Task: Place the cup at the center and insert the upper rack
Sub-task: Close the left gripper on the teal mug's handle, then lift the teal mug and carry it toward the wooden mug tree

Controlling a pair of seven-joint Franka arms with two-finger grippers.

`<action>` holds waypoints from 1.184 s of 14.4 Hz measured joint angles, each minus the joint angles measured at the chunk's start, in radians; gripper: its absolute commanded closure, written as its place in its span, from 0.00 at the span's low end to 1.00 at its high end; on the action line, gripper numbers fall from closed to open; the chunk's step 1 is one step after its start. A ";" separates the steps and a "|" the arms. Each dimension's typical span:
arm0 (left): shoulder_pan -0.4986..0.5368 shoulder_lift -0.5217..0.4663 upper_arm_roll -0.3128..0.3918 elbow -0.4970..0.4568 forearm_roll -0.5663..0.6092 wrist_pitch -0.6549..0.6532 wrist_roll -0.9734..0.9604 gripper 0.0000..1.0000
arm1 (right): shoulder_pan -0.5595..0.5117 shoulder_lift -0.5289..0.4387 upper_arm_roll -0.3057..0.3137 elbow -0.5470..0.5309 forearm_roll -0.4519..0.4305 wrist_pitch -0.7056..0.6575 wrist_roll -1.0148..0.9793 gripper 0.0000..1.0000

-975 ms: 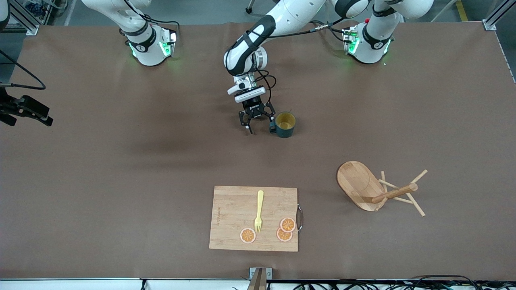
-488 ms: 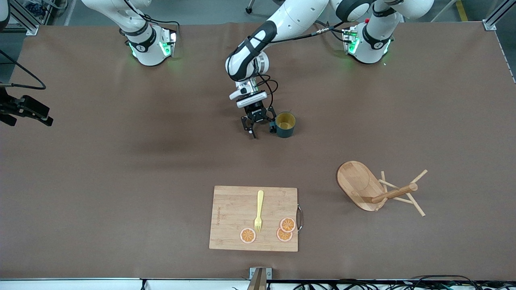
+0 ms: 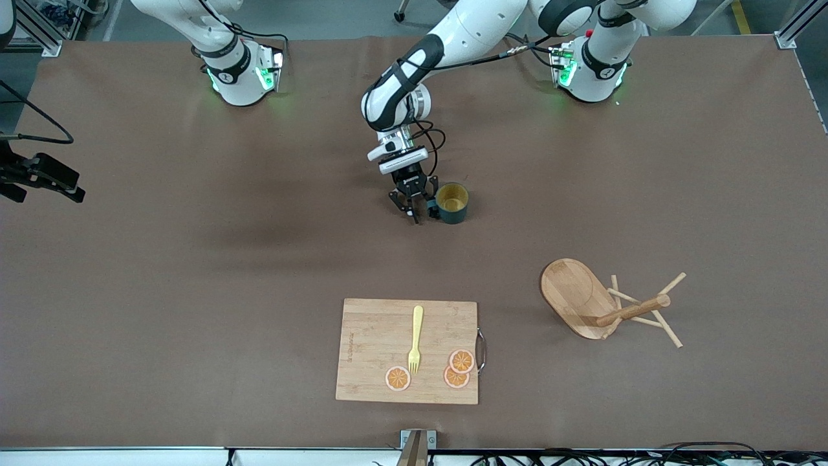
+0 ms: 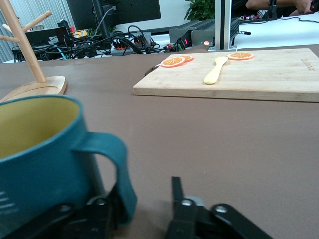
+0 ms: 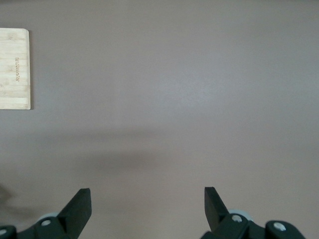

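Table (image 3: 194, 291): brown, matte.
Cutting board (image 3: 407, 351): rectangular bamboo, lower centre; one yellow fork (image 3: 415, 338), three orange slices (image 3: 462, 361).
Upper rack (image 3: 592, 300): one, pale wood, toppled, lower right.
Cup (image 3: 451, 203): one, teal, mid-frame, partly cut off in wrist view.
Left gripper (image 3: 418, 210): fingers pinching cup handle.
Right gripper (image 5: 147, 204): waiting, fingers spread.

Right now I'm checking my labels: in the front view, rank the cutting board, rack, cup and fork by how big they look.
1. Cutting board
2. Rack, lying tipped over
3. Fork
4. Cup
Fork and cup are close: the fork is longer but thin.
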 measured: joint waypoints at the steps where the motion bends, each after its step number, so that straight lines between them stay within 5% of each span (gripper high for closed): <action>1: 0.000 0.000 0.000 0.001 0.000 0.000 -0.001 0.79 | 0.000 0.000 0.000 0.000 0.000 0.000 0.000 0.00; 5: 0.009 0.000 0.000 0.011 -0.007 0.001 -0.004 0.99 | 0.000 0.000 0.000 0.000 0.000 0.000 0.000 0.00; 12: 0.029 -0.011 -0.002 0.082 -0.112 0.009 0.028 1.00 | 0.000 0.000 0.000 0.001 0.000 0.000 0.000 0.00; 17: 0.066 -0.088 -0.002 0.166 -0.323 0.009 0.219 1.00 | 0.000 0.000 0.000 0.001 0.000 0.001 0.000 0.00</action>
